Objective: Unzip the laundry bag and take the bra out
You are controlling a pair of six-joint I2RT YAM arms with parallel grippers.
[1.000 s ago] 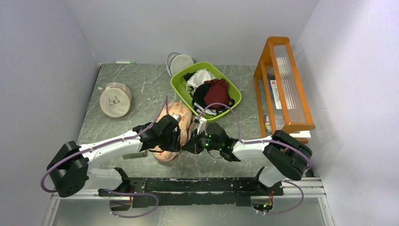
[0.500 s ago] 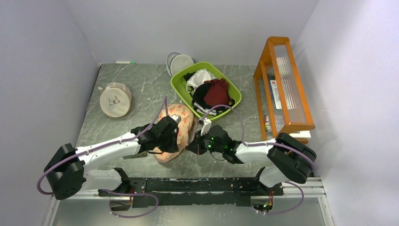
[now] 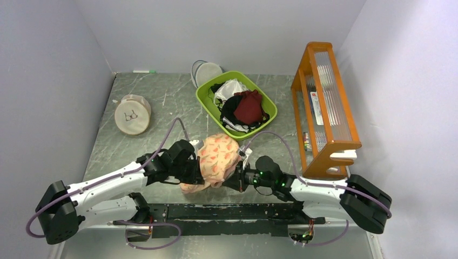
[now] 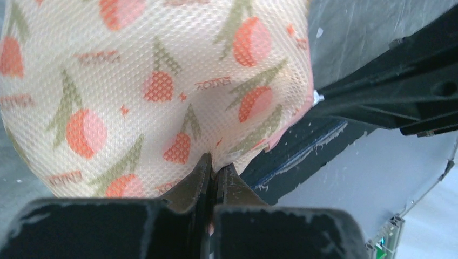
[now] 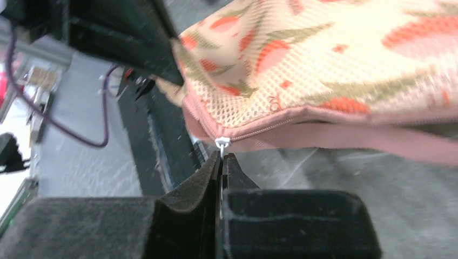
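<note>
Top external view puts the laundry bag (image 3: pixel 217 159) close to the middle of the desk's near edge, held between our two grippers. Our left gripper (image 4: pixel 214 168) has its fingers pressed together on a fold of the bag's flower-printed mesh, on the bag's left side. Our right gripper (image 5: pixel 222 156) is pinched tight on the small white zip pull (image 5: pixel 222 142), which sits on the pink zip band along the bag's edge. In the right wrist view the teeth to the right of the pull are parted. What the bag holds we cannot see.

Farther back, right of centre, the green basket (image 3: pixel 205 102) holds a heap of clothes. A dark red garment (image 3: pixel 248 108) lies on top, with black pieces (image 3: pixel 229 114) beside it and a white piece (image 3: pixel 229 89) at the far end. Near the left edge lies the round beige pouch (image 3: pixel 132 114), marked with a black bra drawing. The round white mesh pouch (image 3: pixel 207 72) sits at the far edge, just beside the basket. An orange rack (image 3: pixel 327 97) stands along the right edge.
</note>
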